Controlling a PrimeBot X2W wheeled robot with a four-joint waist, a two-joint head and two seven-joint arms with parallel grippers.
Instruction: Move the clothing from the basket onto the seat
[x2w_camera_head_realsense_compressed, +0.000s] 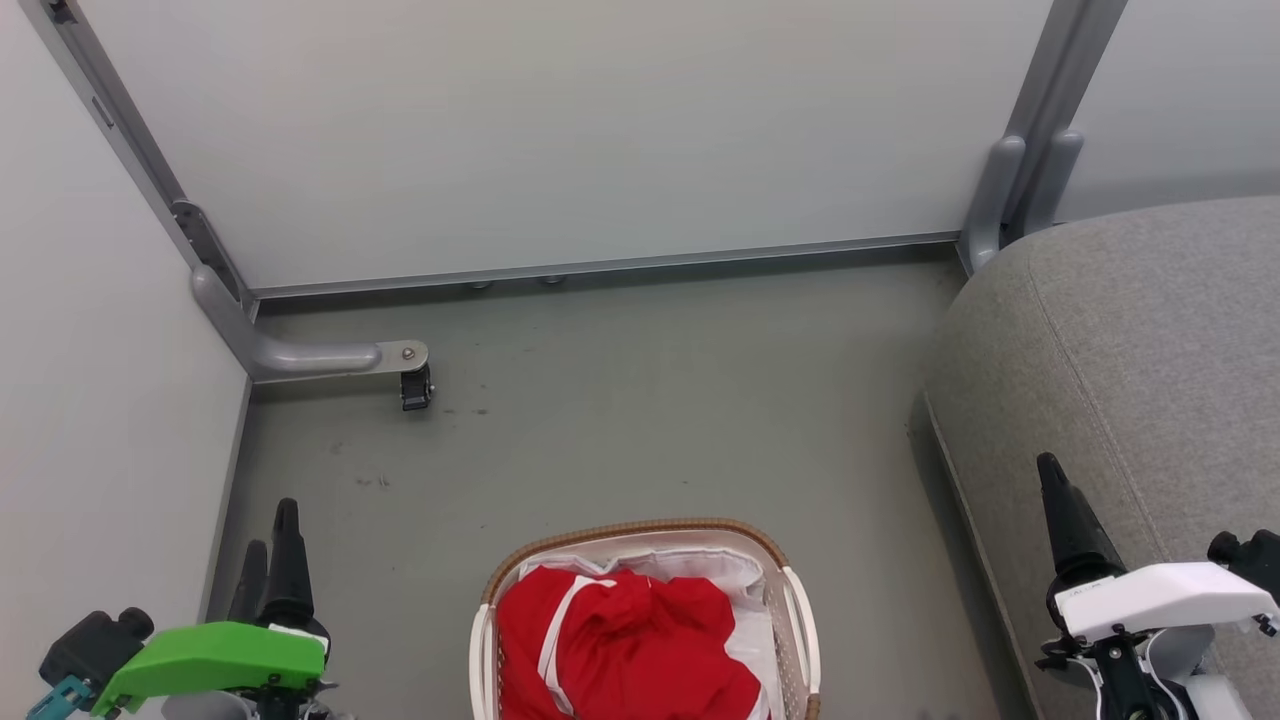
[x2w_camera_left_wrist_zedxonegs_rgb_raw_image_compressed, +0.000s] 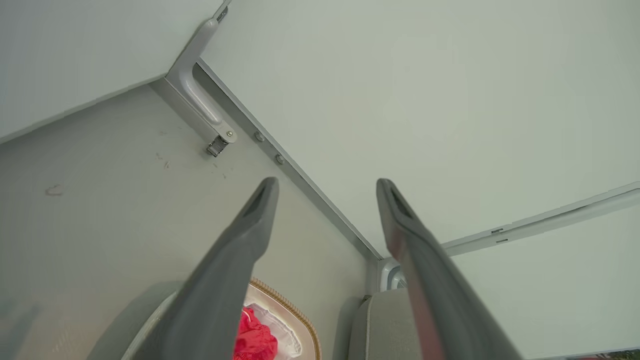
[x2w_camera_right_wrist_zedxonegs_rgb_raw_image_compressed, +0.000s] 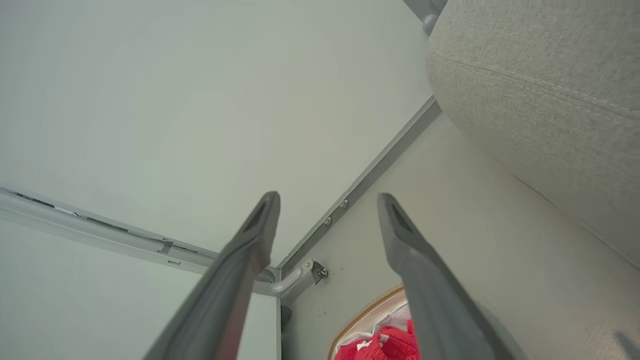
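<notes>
Clothing (x2w_camera_head_realsense_compressed: 625, 640) between left claw (x2w_camera_left_wrist_zedxonegs_rgb_raw_image_compressed: 325, 184), right claw (x2w_camera_right_wrist_zedxonegs_rgb_raw_image_compressed: 326, 197)

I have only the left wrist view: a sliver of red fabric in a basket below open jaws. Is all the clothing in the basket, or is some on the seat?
Observer: The head view shows the soft red fabric clothing with white trim heaped inside the oval white plastic basket with a brown woven rim.
Operator: And the seat?
Observer: The large grey fabric sofa seat, at the robot's right, carries nothing red on the part shown.
Operator: The right arm?
Observer: Its jaws stand wide apart, nothing between them.
</notes>
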